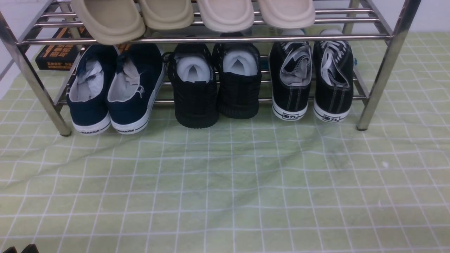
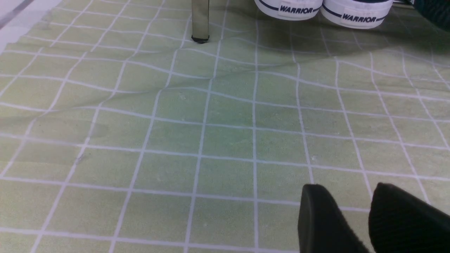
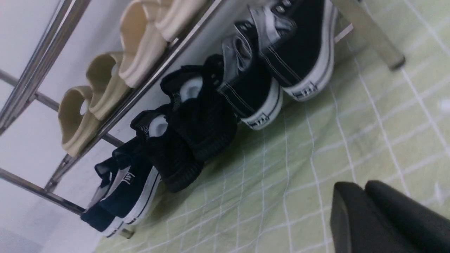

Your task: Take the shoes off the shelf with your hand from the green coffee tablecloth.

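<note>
The shoes (image 1: pixel 311 82), black canvas sneakers with white laces and white-edged soles, stand heels out at the right end of the shelf's (image 1: pixel 211 39) lower tier. They also show in the right wrist view (image 3: pixel 302 52). The shelf stands on the green coffee tablecloth (image 1: pixel 225 182). My left gripper (image 2: pixel 348 189) hovers low over the cloth, its black fingers apart and empty, in front of the shelf's left leg (image 2: pixel 200 21). Only its tips show at the front view's bottom left (image 1: pixel 21 248). My right gripper (image 3: pixel 364 186) has its fingers pressed together and empty, well short of the shoes.
A navy white-soled pair (image 1: pixel 116 88) sits at the left of the lower tier and an all-black textured pair (image 1: pixel 218 84) in the middle. Several beige slippers (image 1: pixel 197 14) lie on the top tier. A black and orange box (image 1: pixel 58 52) lies behind the shelf's left side.
</note>
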